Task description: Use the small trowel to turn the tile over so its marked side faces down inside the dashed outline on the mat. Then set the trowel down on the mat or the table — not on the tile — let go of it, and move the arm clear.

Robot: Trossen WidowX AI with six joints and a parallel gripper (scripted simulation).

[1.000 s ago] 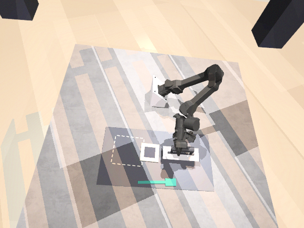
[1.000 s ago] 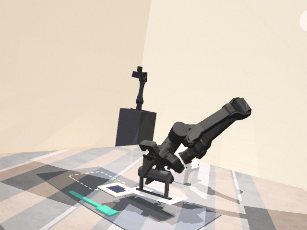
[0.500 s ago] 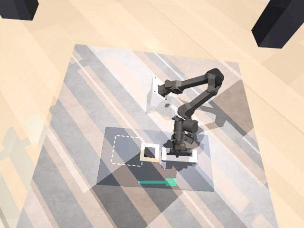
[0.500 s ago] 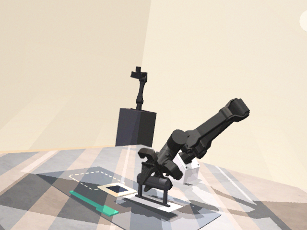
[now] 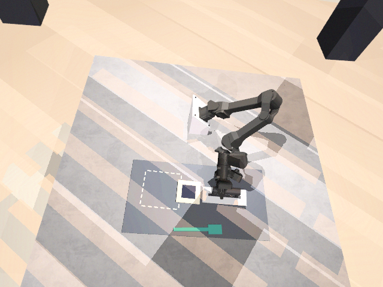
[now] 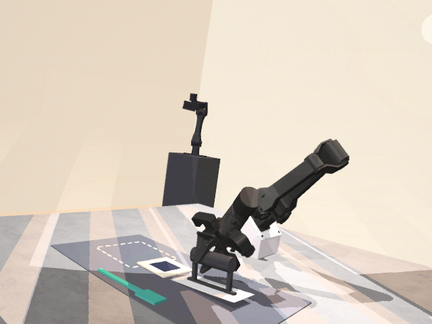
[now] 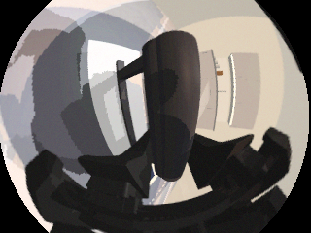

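The tile (image 5: 188, 191) (image 6: 163, 266) lies flat on the mat (image 5: 133, 223) (image 6: 76, 247), its dark marked square up. Its left edge overlaps the right side of the dashed outline (image 5: 148, 170) (image 6: 98, 248); most of the tile is outside it. My gripper (image 5: 222, 191) (image 6: 209, 257) (image 7: 163, 129) is shut on the dark round handle of the trowel (image 5: 242, 197) (image 6: 240, 295) (image 7: 104, 55). The trowel's pale flat blade is low over the mat, roughly level, its left end right beside the tile's right edge. Whether they touch cannot be told.
A teal flat-bladed tool (image 5: 215, 229) (image 6: 150, 296) lies along the mat's front edge. The arm's white base (image 5: 197, 125) (image 6: 268, 246) stands behind the mat. Dark blocks (image 5: 23, 12) (image 5: 349, 33) stand farther away; one block (image 6: 191, 181) carries a small dark arm.
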